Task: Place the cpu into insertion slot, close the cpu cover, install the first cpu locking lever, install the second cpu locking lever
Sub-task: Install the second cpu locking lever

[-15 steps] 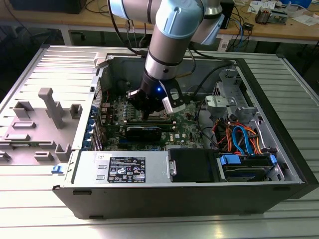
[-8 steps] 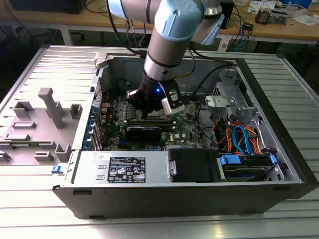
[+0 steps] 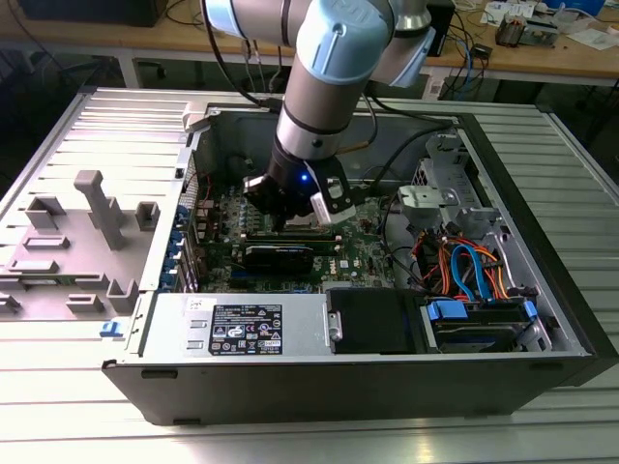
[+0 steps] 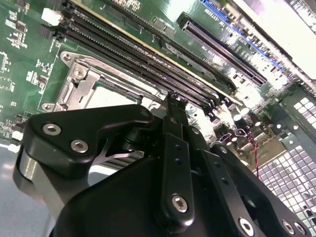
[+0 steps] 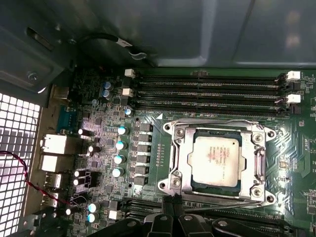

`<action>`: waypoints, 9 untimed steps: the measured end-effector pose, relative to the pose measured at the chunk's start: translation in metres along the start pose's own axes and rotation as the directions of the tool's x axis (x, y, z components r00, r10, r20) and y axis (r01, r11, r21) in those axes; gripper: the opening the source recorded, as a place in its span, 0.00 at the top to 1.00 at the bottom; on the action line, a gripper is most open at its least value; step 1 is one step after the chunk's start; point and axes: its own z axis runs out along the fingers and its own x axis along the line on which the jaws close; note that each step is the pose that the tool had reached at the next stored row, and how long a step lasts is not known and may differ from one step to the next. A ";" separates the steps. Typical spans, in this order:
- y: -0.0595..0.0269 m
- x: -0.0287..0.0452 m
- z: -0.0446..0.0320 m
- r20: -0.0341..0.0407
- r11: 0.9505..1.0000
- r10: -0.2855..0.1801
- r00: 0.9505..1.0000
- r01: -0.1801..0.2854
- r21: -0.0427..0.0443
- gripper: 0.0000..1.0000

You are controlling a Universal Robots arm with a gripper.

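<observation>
We count one cpu (image 5: 216, 160), seated flat in its socket on the green motherboard (image 5: 148, 118), and one cpu cover (image 5: 185, 157) lying closed around it, the chip showing through its window. In the first wrist view four long black memory slots (image 5: 207, 91) run beside the socket. The gripper (image 5: 174, 203) hovers at the socket's edge, its black fingers (image 4: 176, 106) pressed together, gripping nothing. In the exterior view the arm (image 3: 329, 87) reaches into the open computer case (image 3: 387, 367), hiding the socket.

Ribbed metal table (image 3: 319, 440), wooden workbench (image 3: 542, 60) behind, cluttered
</observation>
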 end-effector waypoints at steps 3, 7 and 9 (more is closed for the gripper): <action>-0.0020 0.0005 0.0009 0.001 1.000 -0.004 1.000 0.004 -0.014 0.89; -0.0045 0.0014 0.0042 0.001 1.000 -0.006 1.000 0.006 -0.020 0.89; -0.0048 0.0023 0.0061 0.002 1.000 -0.008 1.000 0.008 -0.024 0.89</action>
